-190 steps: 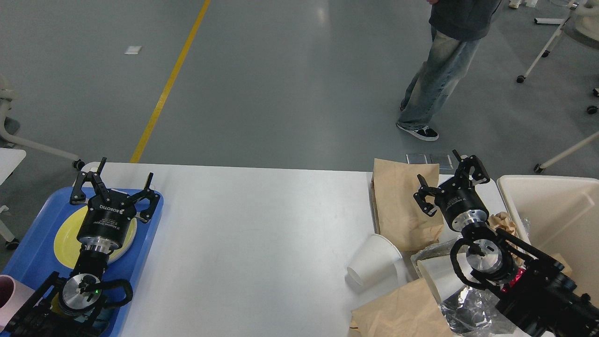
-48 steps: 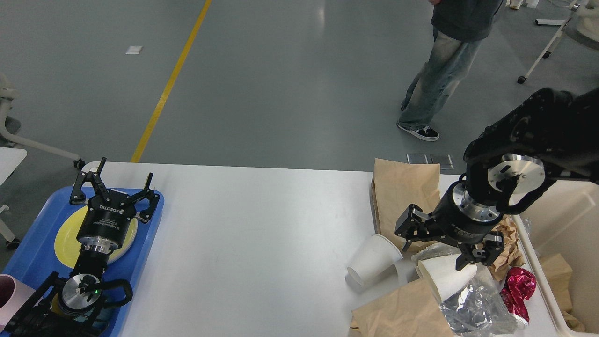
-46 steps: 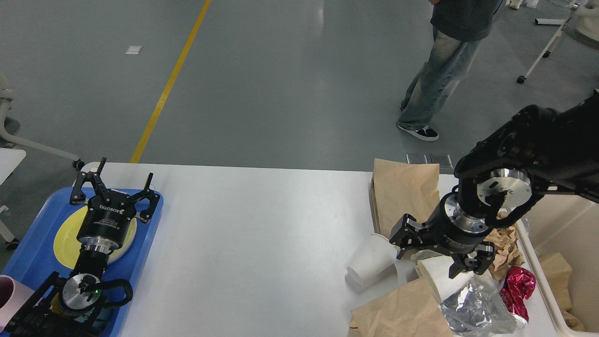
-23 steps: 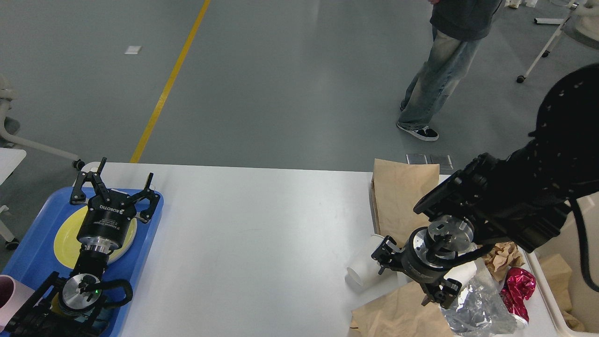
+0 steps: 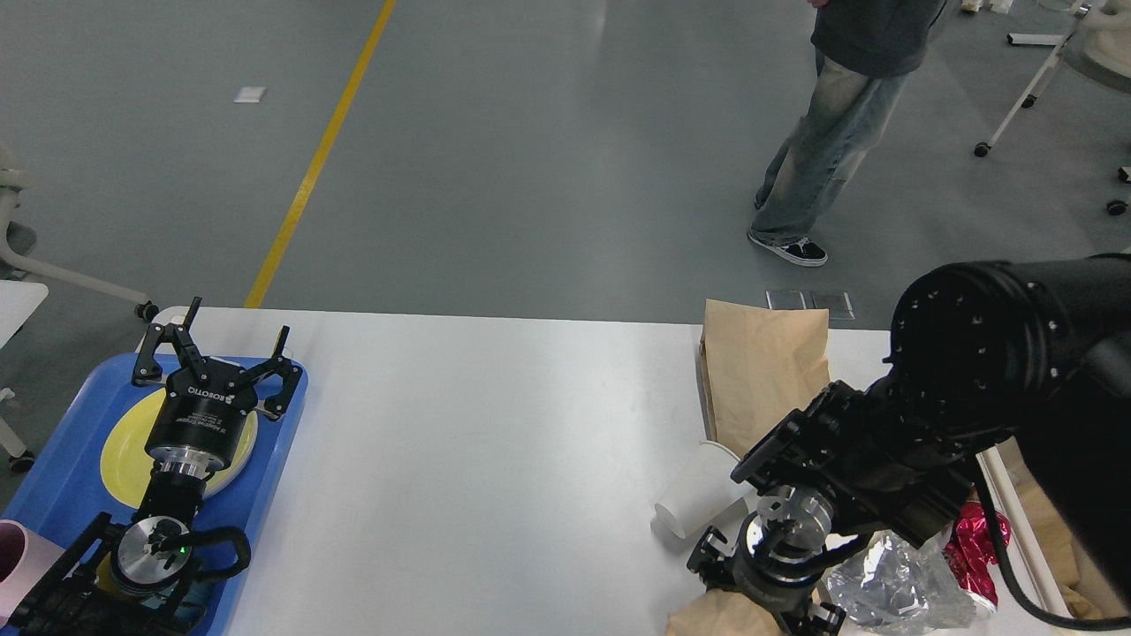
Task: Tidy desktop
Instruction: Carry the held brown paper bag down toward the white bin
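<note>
The right hand (image 5: 764, 594) hangs low over brown paper (image 5: 720, 614) at the bench's (image 5: 495, 459) near right edge, its spread unreadable; a careless close could knock the tipped white cup (image 5: 698, 495). Left hand (image 5: 212, 358) hovers wide, holding nothing

Lab hall: yellow floor line (image 5: 318, 159)

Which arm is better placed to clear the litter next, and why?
Probably the right. Its gripper hangs low over the brown paper and beside the tipped white cup, while the left gripper hovers open above the blue tray, far across the desktop.
</note>
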Tool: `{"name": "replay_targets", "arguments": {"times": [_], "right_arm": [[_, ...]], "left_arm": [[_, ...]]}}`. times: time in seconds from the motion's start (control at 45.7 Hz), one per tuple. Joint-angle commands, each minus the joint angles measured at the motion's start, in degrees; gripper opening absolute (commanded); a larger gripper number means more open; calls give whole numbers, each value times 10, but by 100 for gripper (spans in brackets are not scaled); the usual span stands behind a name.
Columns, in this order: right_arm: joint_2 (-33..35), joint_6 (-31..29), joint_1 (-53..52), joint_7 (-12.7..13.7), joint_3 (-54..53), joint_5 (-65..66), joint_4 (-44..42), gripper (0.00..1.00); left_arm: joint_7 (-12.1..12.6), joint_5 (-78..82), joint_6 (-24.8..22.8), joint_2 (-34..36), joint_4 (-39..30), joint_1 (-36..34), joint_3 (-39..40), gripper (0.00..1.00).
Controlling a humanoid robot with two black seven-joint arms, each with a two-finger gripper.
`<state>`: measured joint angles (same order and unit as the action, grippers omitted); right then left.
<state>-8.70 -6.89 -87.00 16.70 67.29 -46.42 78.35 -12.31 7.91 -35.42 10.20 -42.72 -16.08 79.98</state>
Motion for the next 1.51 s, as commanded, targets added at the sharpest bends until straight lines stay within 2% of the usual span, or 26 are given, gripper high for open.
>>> {"name": "replay_targets", "arguments": {"times": [0.0,0.044,0.109,0.153,0.262,0.459,0.744,0.897,1.181,1.334,1.487], "right_arm": [[-11,2,28,-2,-12,30,-8,34],[-11,2,29,-2,-16,32,-8,19],[-11,9,32,-2,-20,31,-8,7],[-11,20,34,-2,-23,28,-8,3],[-14,52,46,-3,-32,27,-8,0],[-14,69,44,-3,-42,27,-1,0],[-5,64,15,-4,-43,24,18,0],[19,56,-46,-4,-43,23,69,0],[111,-51,-249,-4,-24,31,196,0],[149,-200,-376,-7,51,34,204,0],[150,-285,-497,-12,126,47,205,0]], "left_arm": [[0,0,0,0,0,0,0,96],[0,0,0,0,0,0,0,96],[0,0,0,0,0,0,0,96],[0,0,0,0,0,0,0,96],[0,0,0,0,0,0,0,96],[0,0,0,0,0,0,0,96],[0,0,0,0,0,0,-1,96],[0,0,0,0,0,0,-1,96],[0,0,0,0,0,0,-1,96],[0,0,0,0,0,0,-1,96],[0,0,0,0,0,0,-1,96]]}}
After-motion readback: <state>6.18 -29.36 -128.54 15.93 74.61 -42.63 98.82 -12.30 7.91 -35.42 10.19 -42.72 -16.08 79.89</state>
